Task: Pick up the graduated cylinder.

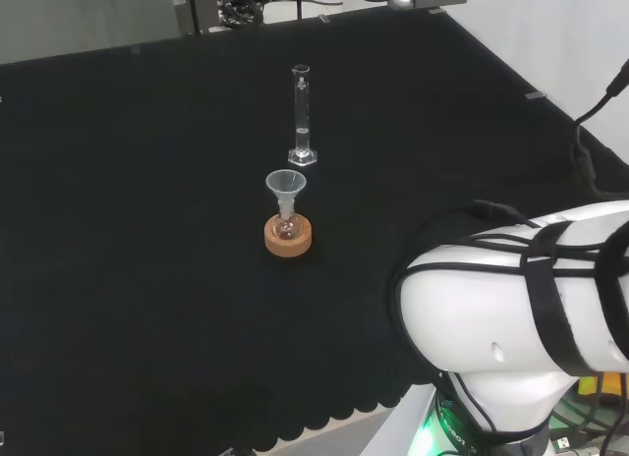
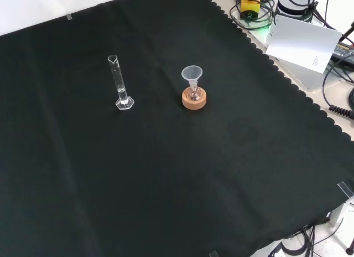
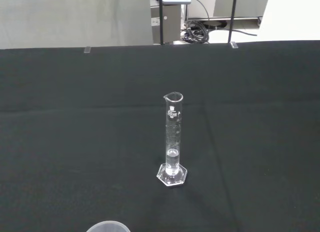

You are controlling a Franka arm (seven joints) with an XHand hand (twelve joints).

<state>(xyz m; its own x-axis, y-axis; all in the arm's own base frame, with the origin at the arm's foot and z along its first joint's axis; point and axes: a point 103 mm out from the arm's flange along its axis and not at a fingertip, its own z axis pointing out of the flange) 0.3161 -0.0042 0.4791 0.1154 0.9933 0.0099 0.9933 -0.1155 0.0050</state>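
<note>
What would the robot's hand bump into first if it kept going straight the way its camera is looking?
Probably the graduated cylinder, which shows near the middle of the wrist view; depth is hard to judge.

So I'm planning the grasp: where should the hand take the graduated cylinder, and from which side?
Probably round the bare tube at mid-height: the graduated cylinder stands upright on a small hexagonal foot. Come in level, from the head view's right, away from the funnel in the flask nearby.
</note>
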